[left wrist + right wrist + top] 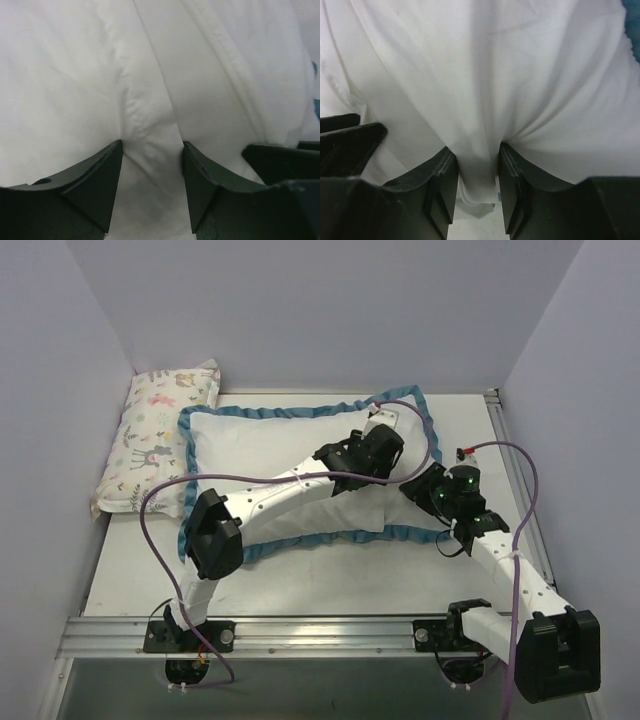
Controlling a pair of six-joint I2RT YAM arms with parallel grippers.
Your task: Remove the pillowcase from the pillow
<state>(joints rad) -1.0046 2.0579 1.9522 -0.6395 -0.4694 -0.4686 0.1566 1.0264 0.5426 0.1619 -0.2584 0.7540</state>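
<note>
Pillowcase (pixel 265 445) lies flat on the counter (pixel 330 575), white reverse side up, with its blue ruffled trim (pixel 330 537) visible around the edges. Its left end sits just beside 1 small animal-print pillow (pixel 160 435) at the counter's far-left corner. Both arms reach over the pillowcase and meet at its right end. The left claw (pixel 151 145) presses onto the white fabric with its 2 fingers standing apart and a creased ridge of cloth rising between them; whether it is clamping that ridge cannot be determined. The right claw (pixel 476 150) is closed on a gathered fold of the white fabric, which is squeezed between both fingers and hangs below them. The 2 claws are near each other, the left one farther in from the right-hand trim.
</note>
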